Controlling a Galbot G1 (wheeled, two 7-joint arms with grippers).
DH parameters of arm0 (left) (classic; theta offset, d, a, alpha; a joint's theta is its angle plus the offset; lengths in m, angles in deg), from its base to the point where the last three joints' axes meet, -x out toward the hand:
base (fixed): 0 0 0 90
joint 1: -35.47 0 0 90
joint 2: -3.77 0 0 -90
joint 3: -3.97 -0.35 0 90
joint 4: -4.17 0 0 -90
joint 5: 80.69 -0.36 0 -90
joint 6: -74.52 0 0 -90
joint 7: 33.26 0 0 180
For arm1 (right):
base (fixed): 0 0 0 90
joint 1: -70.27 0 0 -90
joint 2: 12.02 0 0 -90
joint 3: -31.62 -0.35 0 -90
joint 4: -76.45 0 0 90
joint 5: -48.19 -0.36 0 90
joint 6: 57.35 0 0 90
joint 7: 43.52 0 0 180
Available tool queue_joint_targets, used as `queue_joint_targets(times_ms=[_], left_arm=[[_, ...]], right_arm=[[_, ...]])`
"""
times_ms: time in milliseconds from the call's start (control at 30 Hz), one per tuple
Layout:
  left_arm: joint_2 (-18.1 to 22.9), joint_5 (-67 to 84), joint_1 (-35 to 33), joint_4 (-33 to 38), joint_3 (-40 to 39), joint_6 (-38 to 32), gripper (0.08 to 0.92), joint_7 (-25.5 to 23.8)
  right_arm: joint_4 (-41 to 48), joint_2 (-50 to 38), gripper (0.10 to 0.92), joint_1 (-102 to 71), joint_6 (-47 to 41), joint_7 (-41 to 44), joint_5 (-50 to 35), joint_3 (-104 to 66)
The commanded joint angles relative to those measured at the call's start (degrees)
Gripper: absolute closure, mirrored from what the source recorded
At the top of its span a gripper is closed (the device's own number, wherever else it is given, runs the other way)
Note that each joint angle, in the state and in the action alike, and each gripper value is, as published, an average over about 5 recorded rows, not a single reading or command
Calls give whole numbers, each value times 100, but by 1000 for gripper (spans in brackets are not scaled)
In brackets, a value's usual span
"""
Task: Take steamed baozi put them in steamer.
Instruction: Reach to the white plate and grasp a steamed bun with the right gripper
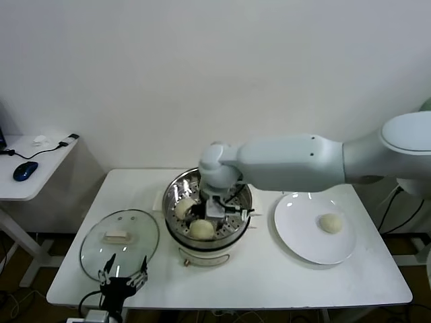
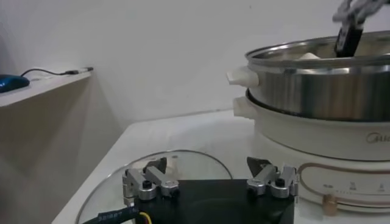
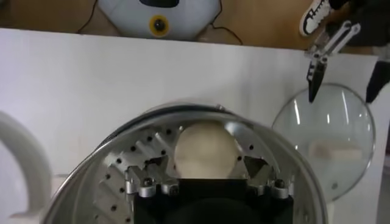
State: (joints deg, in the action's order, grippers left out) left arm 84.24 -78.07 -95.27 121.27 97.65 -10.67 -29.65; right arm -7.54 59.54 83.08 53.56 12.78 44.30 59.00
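White tabletop (image 1: 256, 282) carries everything. Shiny round steel steamer (image 1: 176, 232) on its white base sits mid-table. My right gripper (image 3: 206, 176) is down inside, fingers spread either side of a cream-white bun (image 3: 205, 148) resting on the tray, looks just dropped. A 2nd bun (image 1: 183, 206) lies beside it, one bun (image 1: 330, 223) left on the flat white plate (image 1: 296, 239). Left gripper (image 2: 210, 178) idles open over the glass lid (image 1: 94, 245), out of the way.
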Motion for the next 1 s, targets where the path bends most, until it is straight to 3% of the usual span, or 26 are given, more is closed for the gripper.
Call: queue_joint_targets(times_ms=[33,233,533,733,1000], left_arm=[[-7,-1,-3,0,-2,1,177,-3],[-18,14,27,1,-5,-22,177,-4],[-36,99,104,-60,-33,-71,177,-9],[-29,122,122,-95,-20,-62,177,-18],[-22,125,66,-158,16,-50,177,-28]], right_arm=[[909,-890,202,1107,-111,701,-1774,482],[1934,-2122,203,1396,-1521,965,-2748,1293],[2425,-3635,203,-337,-2257,782,-1609,670],[2892,-3648,203,-2014,-2333,672,-1132,-738],[3445,-3177,203,-2949,-2275,688,-810,-1538]])
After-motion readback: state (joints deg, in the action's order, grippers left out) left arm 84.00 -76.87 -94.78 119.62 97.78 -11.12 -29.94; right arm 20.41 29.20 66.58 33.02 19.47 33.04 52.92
